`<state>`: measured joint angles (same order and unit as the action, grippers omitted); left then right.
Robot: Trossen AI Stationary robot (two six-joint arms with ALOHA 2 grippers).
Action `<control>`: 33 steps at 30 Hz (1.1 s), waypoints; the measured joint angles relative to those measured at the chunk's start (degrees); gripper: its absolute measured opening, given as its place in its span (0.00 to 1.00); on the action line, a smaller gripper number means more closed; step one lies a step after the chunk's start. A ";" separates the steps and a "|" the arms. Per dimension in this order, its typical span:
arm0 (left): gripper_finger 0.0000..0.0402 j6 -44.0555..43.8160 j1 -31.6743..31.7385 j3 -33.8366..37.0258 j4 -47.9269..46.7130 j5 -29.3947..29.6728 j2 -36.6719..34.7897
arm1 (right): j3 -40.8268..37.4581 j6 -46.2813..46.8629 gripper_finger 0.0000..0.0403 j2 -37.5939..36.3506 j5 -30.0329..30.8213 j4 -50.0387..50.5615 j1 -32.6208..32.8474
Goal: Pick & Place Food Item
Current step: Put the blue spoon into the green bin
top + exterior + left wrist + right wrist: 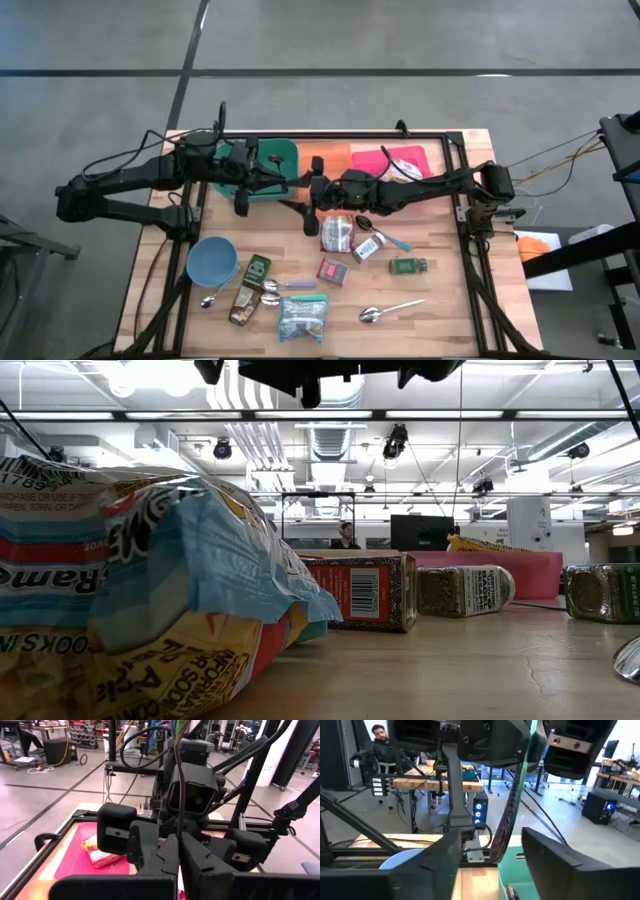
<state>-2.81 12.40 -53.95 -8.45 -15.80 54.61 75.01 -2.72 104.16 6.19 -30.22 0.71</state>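
The right gripper (311, 205) hangs half open and empty just beside the green tray (275, 155), so I think it should stay up by the left gripper and close softly on the thin item held out there, while the left gripper (241, 190) waits, shut on that item, at the tray's edge.

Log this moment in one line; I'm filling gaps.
left gripper: shut, over green tray | right gripper: open, empty, mid-table | packet: on pink tray

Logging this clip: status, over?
Left gripper shut over green plate. Right gripper open, empty, beside it. Snack packet on pink plate.
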 joint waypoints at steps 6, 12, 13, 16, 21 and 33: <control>0.00 0.03 0.00 0.00 -1.08 -0.36 0.00 | -0.10 -2.03 0.23 -0.37 -0.25 -0.01 0.04; 0.00 0.93 0.00 0.00 -1.74 -1.00 0.00 | -0.12 -2.83 0.04 -0.58 -0.04 2.14 0.07; 0.00 1.09 0.00 0.00 -1.94 -1.09 0.02 | -0.05 -2.29 0.04 -0.61 0.02 2.72 0.07; 0.00 1.11 0.00 0.00 -2.55 -1.17 0.02 | 0.05 -1.53 0.03 -0.68 0.01 3.48 0.07; 0.00 2.97 -0.04 0.00 -4.62 -1.04 0.02 | 0.06 -1.67 0.02 -1.27 0.00 6.10 0.07; 0.34 4.18 0.01 0.00 -5.58 0.17 -0.13 | -0.01 -3.57 0.02 -3.60 1.48 10.46 0.17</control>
<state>1.37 12.41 -53.95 -14.03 -15.63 54.48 75.00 -6.28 100.56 7.68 -19.76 0.88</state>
